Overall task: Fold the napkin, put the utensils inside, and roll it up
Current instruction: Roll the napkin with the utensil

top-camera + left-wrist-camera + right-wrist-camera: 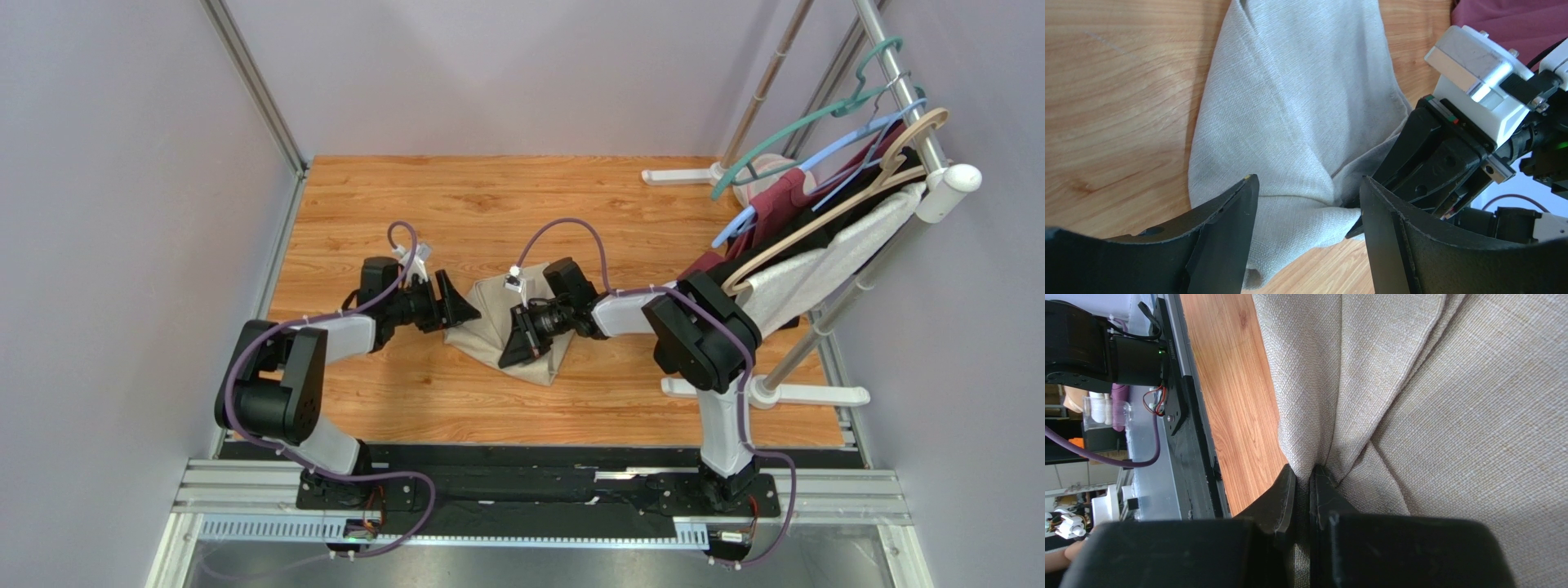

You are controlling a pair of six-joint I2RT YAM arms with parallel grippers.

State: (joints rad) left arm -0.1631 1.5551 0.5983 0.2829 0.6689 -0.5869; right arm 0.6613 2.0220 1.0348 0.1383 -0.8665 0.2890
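- The napkin [481, 321] lies bunched on the wooden table [491, 202], between my two grippers.
- My right gripper [1303, 478] pinches a raised fold of the napkin, fingers pressed together.
- My left gripper [1309, 187] is spread wide at the napkin's left side, holding nothing.

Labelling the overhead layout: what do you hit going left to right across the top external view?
left arm's elbow → left gripper → napkin → right gripper → right arm's elbow → hanging garments
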